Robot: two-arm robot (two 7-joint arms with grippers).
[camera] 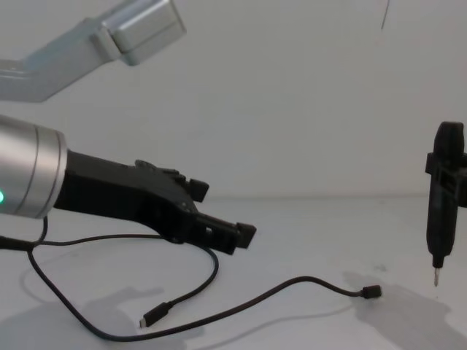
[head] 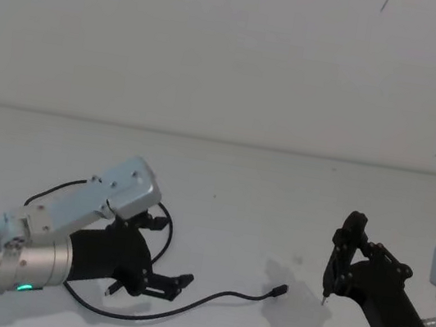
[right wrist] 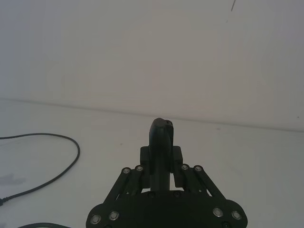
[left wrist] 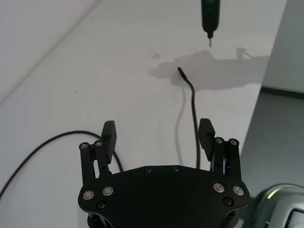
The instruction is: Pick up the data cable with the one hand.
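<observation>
The data cable lies loose on the white table, a thin black cord looped at the left with one small plug pointing right. In the chest view the cable shows both plugs on the table. My left gripper hovers open just above the cable's loop with nothing between its fingers. In the left wrist view the cable runs past one fingertip of the left gripper. My right gripper stands at the right, shut on a black pen-like tool held tip down.
The tool's metal tip hangs just above the table, a little right of the cable's plug. A plain white wall rises behind the table. The table's edge drops off close beside the cable in the left wrist view.
</observation>
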